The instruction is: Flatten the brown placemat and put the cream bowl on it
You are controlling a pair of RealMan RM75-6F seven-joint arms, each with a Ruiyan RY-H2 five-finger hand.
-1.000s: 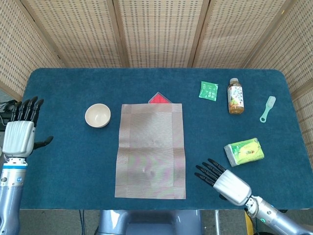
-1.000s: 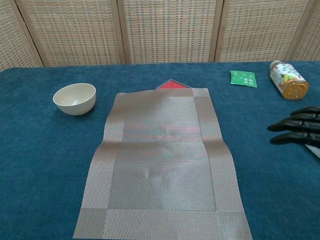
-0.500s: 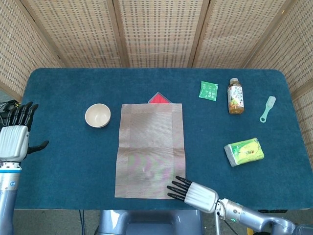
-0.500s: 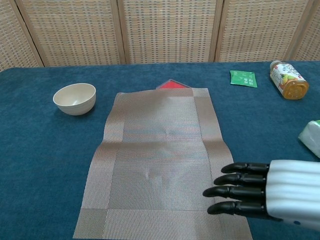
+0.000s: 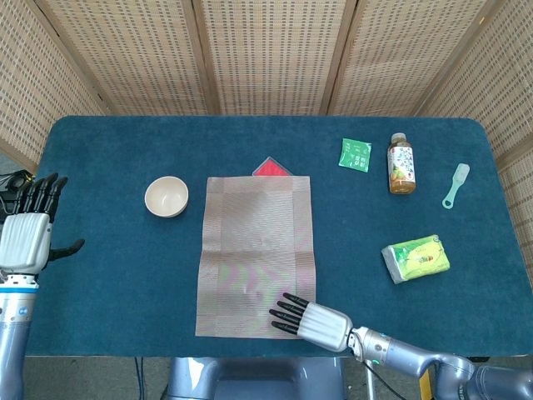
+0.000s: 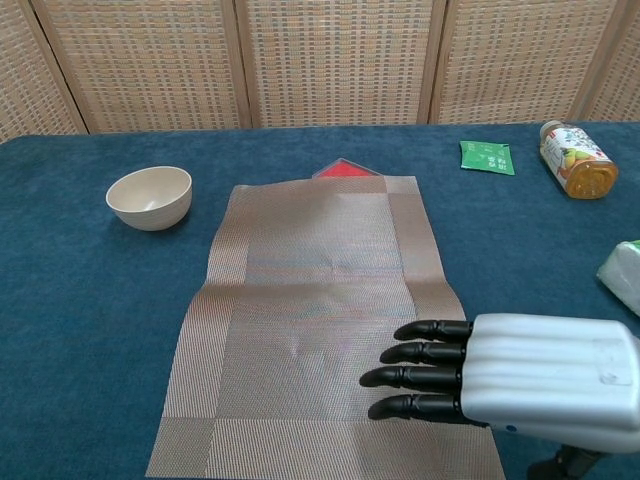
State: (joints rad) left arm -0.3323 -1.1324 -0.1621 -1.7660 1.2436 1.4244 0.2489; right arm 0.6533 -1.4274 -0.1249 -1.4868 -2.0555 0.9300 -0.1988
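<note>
The right hand (image 6: 480, 380) lies flat over the near right corner of the brown placemat (image 5: 256, 254), fingers straight and slightly apart, holding nothing; whether it presses the weave cannot be told. The left hand (image 5: 32, 233) hangs open, empty, at the table's left edge. The mat lies spread with a faint crease across its middle and a slight ripple, so a good flattening stroke would keep the palm level and sweep outward toward the edges without dragging the mat. The cream bowl (image 5: 166, 197) stands upright just left of the mat's far end. The table (image 5: 108, 283) wears deep blue cloth; woven screens (image 5: 266, 54) close behind it.
</note>
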